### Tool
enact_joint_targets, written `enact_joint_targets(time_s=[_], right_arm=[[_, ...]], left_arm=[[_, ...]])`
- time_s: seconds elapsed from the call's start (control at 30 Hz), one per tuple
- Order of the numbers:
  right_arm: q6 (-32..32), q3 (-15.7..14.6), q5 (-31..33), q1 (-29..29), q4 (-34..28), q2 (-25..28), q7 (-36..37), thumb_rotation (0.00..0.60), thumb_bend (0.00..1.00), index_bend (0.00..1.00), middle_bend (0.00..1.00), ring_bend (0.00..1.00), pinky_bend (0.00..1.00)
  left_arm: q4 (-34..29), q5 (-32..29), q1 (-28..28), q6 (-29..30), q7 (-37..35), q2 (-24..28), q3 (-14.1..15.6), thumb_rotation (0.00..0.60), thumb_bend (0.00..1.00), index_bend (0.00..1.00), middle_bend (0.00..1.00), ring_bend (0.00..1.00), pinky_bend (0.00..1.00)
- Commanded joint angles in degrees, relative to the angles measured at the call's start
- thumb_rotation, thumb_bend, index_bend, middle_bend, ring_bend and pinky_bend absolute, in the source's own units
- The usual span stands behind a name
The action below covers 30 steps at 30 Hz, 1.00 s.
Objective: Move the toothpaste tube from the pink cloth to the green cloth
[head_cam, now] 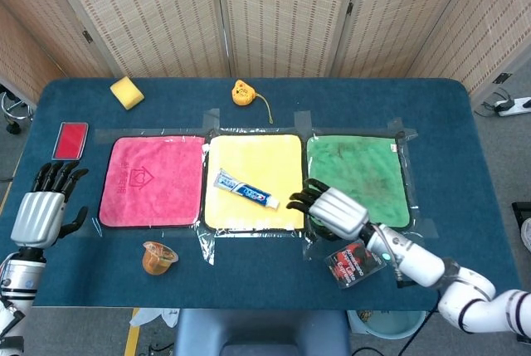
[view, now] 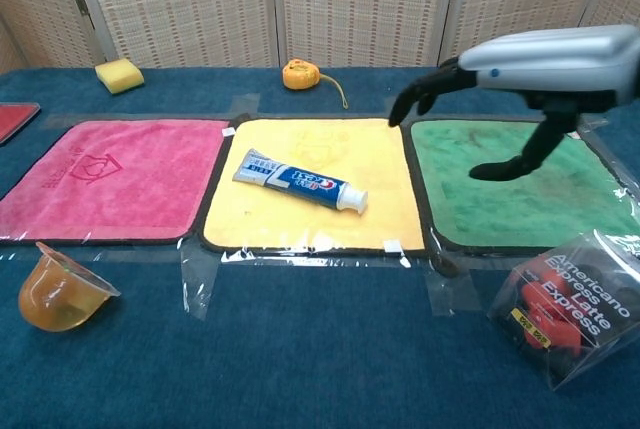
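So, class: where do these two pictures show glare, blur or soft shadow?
Chest view: glare on the plastic film by the yellow cloth and on the snack bag. Head view: even light, faint shadow under the right hand; neither view visibly blurred.

— What is seen behind the table [head_cam: 465, 124]?
— A folding screen [head_cam: 282, 16] of woven panels in pale frames is stood along its far edge.
— And the floor?
— Grey floor [head_cam: 506, 136] is shown at the right, where a white power strip [head_cam: 514, 106] is laid.
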Motion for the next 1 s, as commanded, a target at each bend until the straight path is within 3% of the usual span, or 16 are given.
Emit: enact_joint_targets(time_s=[0.03,0.47,1.0], right_arm=[[-5.7,2.2,4.0,5.6,3.6,-5.7,-3.5,0.600,0.39,0.21,0.21,0.20,0.10],[-14.4,3.9,10.9,17.3,17.1,-18.6,-8.6,0.600,0.48,0.30,0.25,0.23,0.10],[-19.6,2.1,12.1,27.0,31.2,-29.8,-7.1,0.600,0.54,0.34,0.27,0.25,0.10]], left_arm=[[-0.3,0.4,0.6,0.3,-0.2,0.3,0.1,0.600,0.44,0.19,0.12,0.07,0.00],[-1.1,0.8,2.5,0.2,-0.7,1.4,0.2,0.600,0.44,0.19,0.12,0.07,0.00],[-0.6,0.7,4.6,-0.1,-1.7,1.6,0.4,0.600,0.44,0.19,0.12,0.07,0.00]])
